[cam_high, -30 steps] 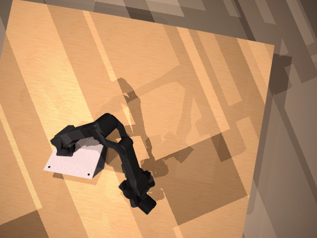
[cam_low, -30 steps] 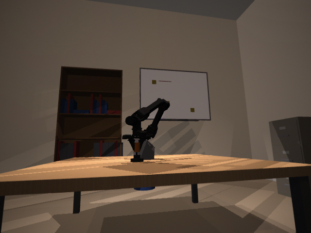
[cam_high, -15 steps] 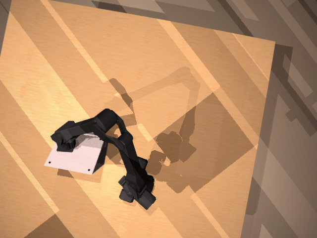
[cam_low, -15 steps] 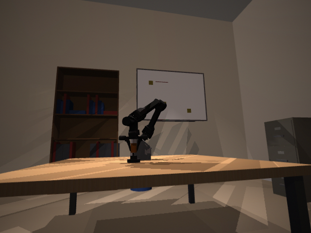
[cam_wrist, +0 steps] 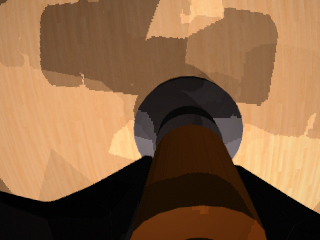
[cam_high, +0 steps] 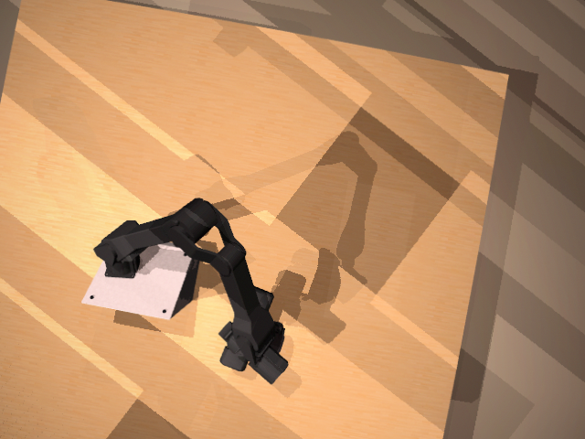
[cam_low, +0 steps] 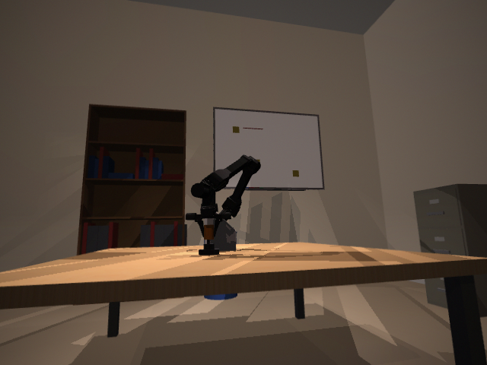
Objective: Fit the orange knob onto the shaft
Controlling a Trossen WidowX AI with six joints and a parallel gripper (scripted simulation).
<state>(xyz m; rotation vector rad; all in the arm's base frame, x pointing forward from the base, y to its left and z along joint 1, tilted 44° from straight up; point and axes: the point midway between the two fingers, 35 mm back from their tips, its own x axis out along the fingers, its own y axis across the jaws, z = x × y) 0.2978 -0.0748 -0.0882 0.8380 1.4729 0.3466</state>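
- Beneath the round pedestal (cam_low: 208, 252) (cam_wrist: 187, 90) and spreading around it: a pale wooden table (cam_high: 142, 94) (cam_low: 275, 271) (cam_wrist: 30, 125), striped with light and shadow.
- Beyond the pedestal, toward the left of the exterior view: a brown bookcase (cam_low: 137, 107) with red and blue items on its shelves.
- Beyond the pedestal, toward the right: a whiteboard (cam_low: 271, 149) on the wall, then a grey filing cabinet (cam_low: 438, 227) well apart.
- Above the pedestal: a black robot arm (cam_high: 240, 278) (cam_low: 244, 182), bent high and reaching down, hiding the pedestal from overhead.
- Behind the pedestal: a block with a white top (cam_high: 136, 293) (cam_low: 226, 237), under the arm's foot.
- Directly over the pedestal: the gripper (cam_high: 252, 347) (cam_low: 208, 232) (cam_wrist: 191, 168), closed around the orange knob.
- Just above the pedestal, between the fingers: the orange knob (cam_low: 208, 231) (cam_wrist: 195, 160), upright, not seated fully down. Impossible to tell whether around the shaft's tip.
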